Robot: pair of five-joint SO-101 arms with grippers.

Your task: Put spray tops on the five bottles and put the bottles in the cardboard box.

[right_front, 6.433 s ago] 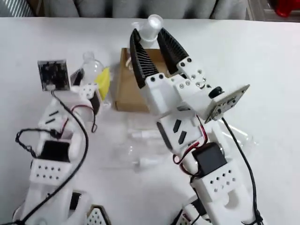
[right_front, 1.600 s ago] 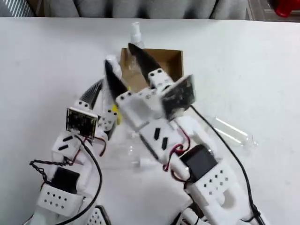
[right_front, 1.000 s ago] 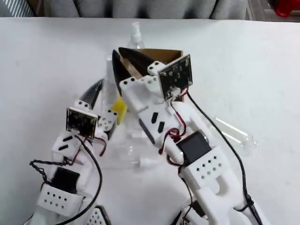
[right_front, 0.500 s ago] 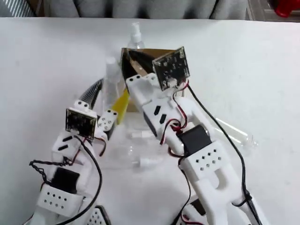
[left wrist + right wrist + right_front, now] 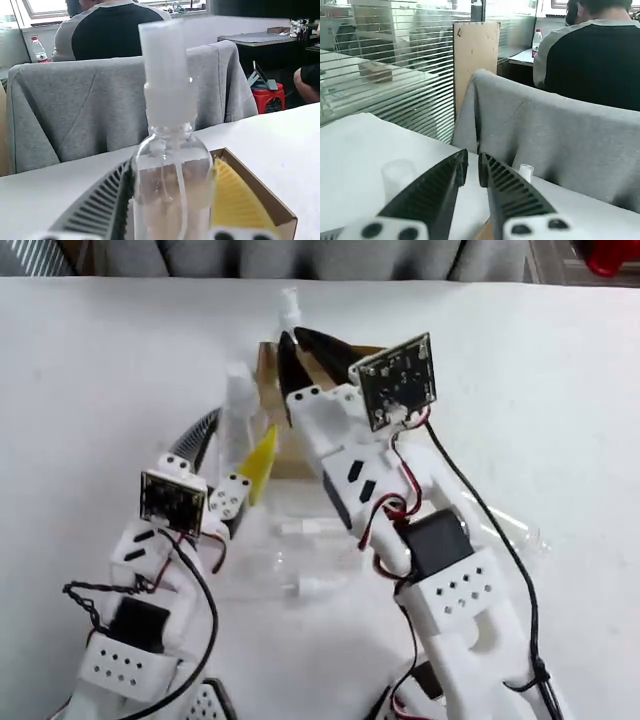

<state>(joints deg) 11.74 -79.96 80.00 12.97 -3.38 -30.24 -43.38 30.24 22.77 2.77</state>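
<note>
My left gripper (image 5: 236, 440) is shut on a clear bottle (image 5: 238, 405) that stands upright with a white spray top on it, just left of the cardboard box (image 5: 285, 462). In the left wrist view that bottle (image 5: 170, 180) sits between the grey finger and the yellow finger (image 5: 235, 205), with the box corner (image 5: 272, 212) behind. My right gripper (image 5: 292, 340) hangs over the box, slightly open, with nothing between its black fingers (image 5: 445, 180). A second bottle with a spray top (image 5: 290, 305) stands in the box.
Two clear bottles (image 5: 300, 530) (image 5: 290, 585) lie on the white table between the arms. Another clear bottle (image 5: 500, 525) lies to the right of the right arm. A grey-covered chair back (image 5: 560, 135) lines the far table edge.
The right gripper drew away from the held bottle's spray top, swung right over the box and turned its wrist, its fingers closing. The left arm kept still with its bottle.
</note>
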